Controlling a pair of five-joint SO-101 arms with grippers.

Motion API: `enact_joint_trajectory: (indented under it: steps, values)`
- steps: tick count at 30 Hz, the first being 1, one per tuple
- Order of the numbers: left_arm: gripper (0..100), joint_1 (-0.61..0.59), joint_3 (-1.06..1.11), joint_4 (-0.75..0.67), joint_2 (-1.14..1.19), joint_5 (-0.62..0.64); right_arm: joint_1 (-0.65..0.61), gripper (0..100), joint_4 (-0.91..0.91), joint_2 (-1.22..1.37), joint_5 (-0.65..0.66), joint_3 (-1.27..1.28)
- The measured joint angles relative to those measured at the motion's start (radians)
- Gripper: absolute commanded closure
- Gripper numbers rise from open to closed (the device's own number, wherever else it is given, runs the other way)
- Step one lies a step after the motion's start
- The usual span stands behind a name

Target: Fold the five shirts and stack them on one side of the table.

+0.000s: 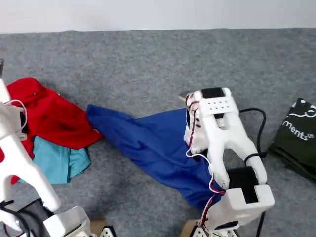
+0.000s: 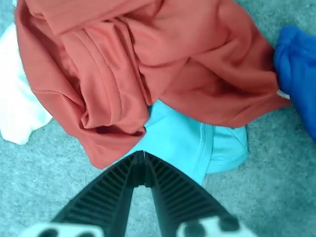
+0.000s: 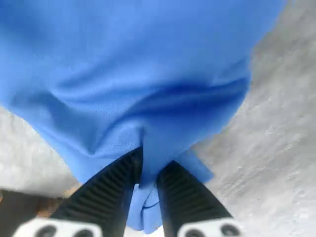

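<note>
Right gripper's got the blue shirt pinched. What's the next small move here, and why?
Probably lift the right gripper slightly and draw the blue shirt away from the red shirt, onto bare table. It is shut on a fold of the cloth, the shirt lies bunched in a diagonal strip, and its far end touches the red shirt, so it needs room to spread flat.

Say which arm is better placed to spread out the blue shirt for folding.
Probably right: the right pincer is shut on a fold of the blue shirt. The left pincer is shut on nothing, near the red shirt and the teal shirt.
</note>
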Motion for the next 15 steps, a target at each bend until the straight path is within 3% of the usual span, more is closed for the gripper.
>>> enact_joint_trajectory:
  steps: [5,11,15]
  values:
    - [100,0.000,0.005,0.000,0.000,0.000,0.069,98.9,-0.003,-0.003,0.094,-0.324]
    - [100,0.000,0.005,0.000,0.000,0.000,0.114,98.9,0.005,0.040,0.112,-0.776]
    - [100,0.000,0.005,0.000,0.000,0.000,0.094,98.9,0.094,0.041,0.163,-0.904]
